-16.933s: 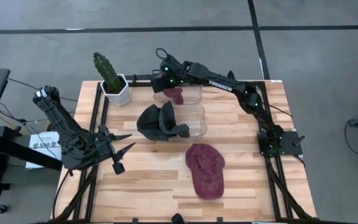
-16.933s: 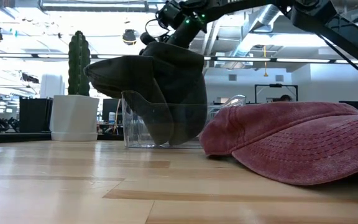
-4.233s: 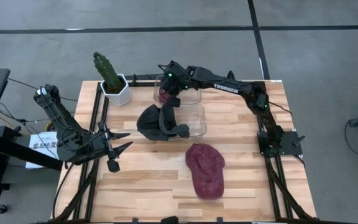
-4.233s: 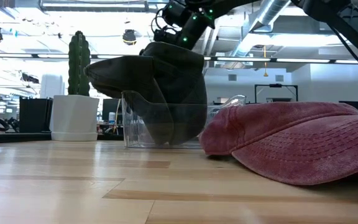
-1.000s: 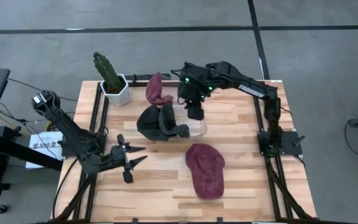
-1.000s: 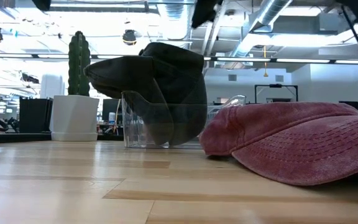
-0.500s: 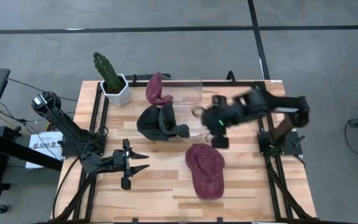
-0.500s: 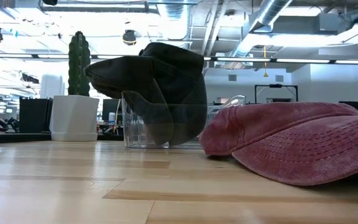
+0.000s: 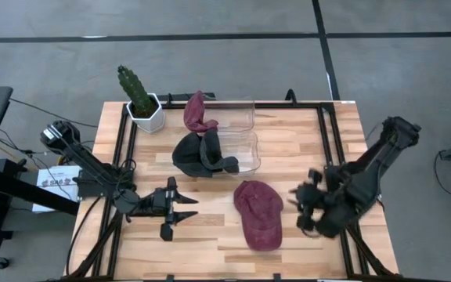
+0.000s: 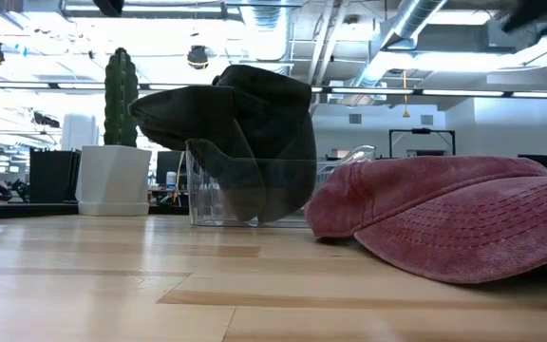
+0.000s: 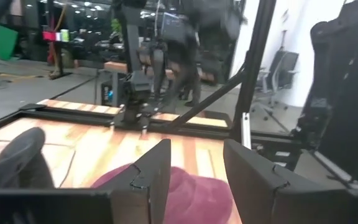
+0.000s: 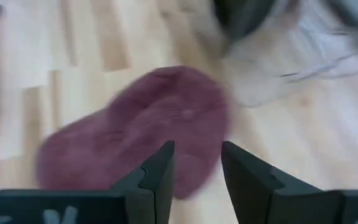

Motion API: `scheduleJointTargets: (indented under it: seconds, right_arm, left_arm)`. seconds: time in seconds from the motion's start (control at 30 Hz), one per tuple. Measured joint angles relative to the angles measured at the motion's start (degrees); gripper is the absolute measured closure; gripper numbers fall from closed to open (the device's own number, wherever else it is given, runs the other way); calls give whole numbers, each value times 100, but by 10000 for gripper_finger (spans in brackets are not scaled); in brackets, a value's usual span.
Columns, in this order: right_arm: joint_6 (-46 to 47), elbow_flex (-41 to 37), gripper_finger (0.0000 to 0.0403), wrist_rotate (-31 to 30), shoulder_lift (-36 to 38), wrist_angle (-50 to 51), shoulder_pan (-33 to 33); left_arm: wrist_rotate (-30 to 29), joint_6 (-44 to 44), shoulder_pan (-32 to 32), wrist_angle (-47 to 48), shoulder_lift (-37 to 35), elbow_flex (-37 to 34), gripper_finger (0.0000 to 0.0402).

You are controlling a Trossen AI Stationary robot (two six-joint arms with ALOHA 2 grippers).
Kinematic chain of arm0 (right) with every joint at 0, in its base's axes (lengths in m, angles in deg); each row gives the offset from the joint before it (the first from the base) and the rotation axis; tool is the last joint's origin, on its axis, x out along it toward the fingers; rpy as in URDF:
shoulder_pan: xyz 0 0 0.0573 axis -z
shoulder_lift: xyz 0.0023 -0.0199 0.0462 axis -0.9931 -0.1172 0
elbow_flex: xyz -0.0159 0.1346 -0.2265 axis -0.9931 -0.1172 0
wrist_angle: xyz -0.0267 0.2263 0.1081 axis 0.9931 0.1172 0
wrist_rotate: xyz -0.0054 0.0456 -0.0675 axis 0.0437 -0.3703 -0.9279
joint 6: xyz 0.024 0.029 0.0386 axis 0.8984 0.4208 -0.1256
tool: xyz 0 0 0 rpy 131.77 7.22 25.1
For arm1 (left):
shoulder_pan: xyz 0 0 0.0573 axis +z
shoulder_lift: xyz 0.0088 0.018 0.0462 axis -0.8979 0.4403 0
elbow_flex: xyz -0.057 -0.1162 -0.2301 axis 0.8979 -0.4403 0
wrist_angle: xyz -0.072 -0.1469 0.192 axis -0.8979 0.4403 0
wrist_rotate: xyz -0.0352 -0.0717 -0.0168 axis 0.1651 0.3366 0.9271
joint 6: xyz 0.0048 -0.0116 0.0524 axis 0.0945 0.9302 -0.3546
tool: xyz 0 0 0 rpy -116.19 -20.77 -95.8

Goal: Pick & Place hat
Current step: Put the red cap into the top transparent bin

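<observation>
A maroon cap point(image 9: 258, 215) lies crown up on the wooden table point(image 9: 210, 243), its brim toward the near edge; it fills the right of the low view point(image 10: 444, 218). A second maroon hat point(image 9: 200, 113) is draped over the far clear bin's point(image 9: 237, 113) left rim. A dark hat point(image 9: 202, 153) hangs over the near clear bin's point(image 9: 247, 153) left wall. My left gripper point(image 9: 194, 210) stands open to the left of the cap, pointing at it point(image 11: 197, 174). My right gripper point(image 9: 297, 210) is open just right of the cap, with the cap beyond its fingers point(image 12: 197, 174).
A cactus point(image 9: 135, 90) in a white pot stands at the far left corner. The two clear bins sit mid-table toward the far edge. Black frame rails point(image 9: 331, 157) run along the table's sides. Bare wood lies near the front edge.
My right gripper has swung quickly from above the bins toward the near right, ending raised beside the maroon cap. My left gripper has moved toward the table's right, closer to the cap. The second maroon hat has moved from inside the far bin onto its left rim; the other hats have stayed where they were.
</observation>
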Motion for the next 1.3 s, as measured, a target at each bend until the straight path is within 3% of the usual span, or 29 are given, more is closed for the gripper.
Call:
scheduleJointTargets:
  seconds: [0.17, 0.3, 0.6, 0.77, 1.1, 1.3]
  right_arm:
    - [141, -1303, 282, -630, -354, -2323, -718]
    - [167, -1686, 284, -978, -964, -3452, -856]
    - [169, -1732, 284, -869, -2218, -4383, -808]
    - [-136, -1730, 284, -506, -2426, -5030, -841]
    - [-584, -1660, 285, -519, -2701, -6516, -1194]
    - [-587, -1110, 285, -508, -3350, -6510, -1303]
  left_arm:
    - [435, -2, 135, -142, 57, 2, 257]
    - [529, -73, 153, -232, 57, 31, 257]
    - [807, -290, 151, -240, 55, 103, 257]
    - [807, -374, 151, -239, 55, 103, 257]
    - [807, -374, 151, -234, 55, 103, 257]
    - [866, -324, 127, -225, 55, 103, 257]
